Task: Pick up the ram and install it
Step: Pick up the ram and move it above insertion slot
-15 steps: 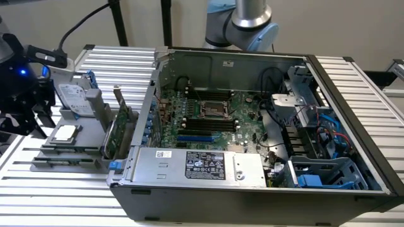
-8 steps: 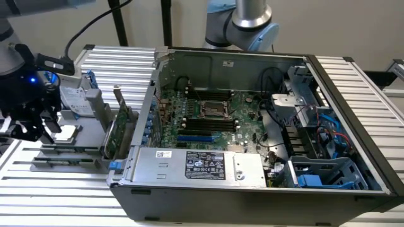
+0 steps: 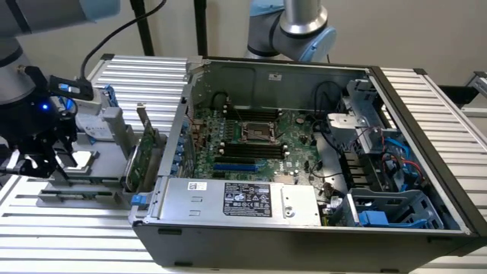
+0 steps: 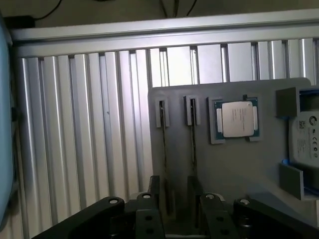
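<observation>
Ram (image 4: 164, 144) stands edge-on, one end hidden behind end effector (image 4: 174, 188).

fingers (image 4: 155, 186) apart near grey tray (image 4: 234, 164) | two ram sticks (image 4: 164, 144) edge-on in slots | CPU (image 4: 238, 119) beside them

Arm: a grey link (image 3: 45, 14) with a pale blue cap crosses the top corner on the exterior view's left.
Rear joint: a grey joint (image 3: 300, 28) with a blue cap stands at the top middle of the exterior view.
Wrist: the grey wrist (image 3: 11, 68) drops straight down at the exterior view's left edge, with a small blue light glowing just under it.
Claw: the black claw (image 3: 32, 164) points downward, low on the exterior view's left.
Jaws: parted, with a clear gap between them.
Fingers: in the wrist view two dark fingers (image 4: 154, 191) run parallel, with black linkage bars splayed outward on either side.
</observation>
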Robot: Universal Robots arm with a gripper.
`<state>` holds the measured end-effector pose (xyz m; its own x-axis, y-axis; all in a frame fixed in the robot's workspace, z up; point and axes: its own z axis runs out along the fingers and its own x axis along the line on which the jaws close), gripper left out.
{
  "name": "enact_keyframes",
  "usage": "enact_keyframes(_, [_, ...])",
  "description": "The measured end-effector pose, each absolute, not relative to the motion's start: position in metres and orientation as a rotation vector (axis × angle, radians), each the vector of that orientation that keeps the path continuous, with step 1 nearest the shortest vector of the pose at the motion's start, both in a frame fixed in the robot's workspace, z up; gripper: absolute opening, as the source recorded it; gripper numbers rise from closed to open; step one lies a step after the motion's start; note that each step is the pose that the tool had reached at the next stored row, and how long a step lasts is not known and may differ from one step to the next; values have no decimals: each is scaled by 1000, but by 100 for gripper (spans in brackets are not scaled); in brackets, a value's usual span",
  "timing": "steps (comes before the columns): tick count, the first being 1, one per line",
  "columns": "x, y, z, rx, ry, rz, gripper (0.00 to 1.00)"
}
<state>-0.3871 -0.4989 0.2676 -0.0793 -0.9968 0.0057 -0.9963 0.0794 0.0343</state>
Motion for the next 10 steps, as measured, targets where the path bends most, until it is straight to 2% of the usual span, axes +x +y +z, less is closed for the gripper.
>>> enact_keyframes(10, [-387,-500,249,2120,-2280,-33,100])
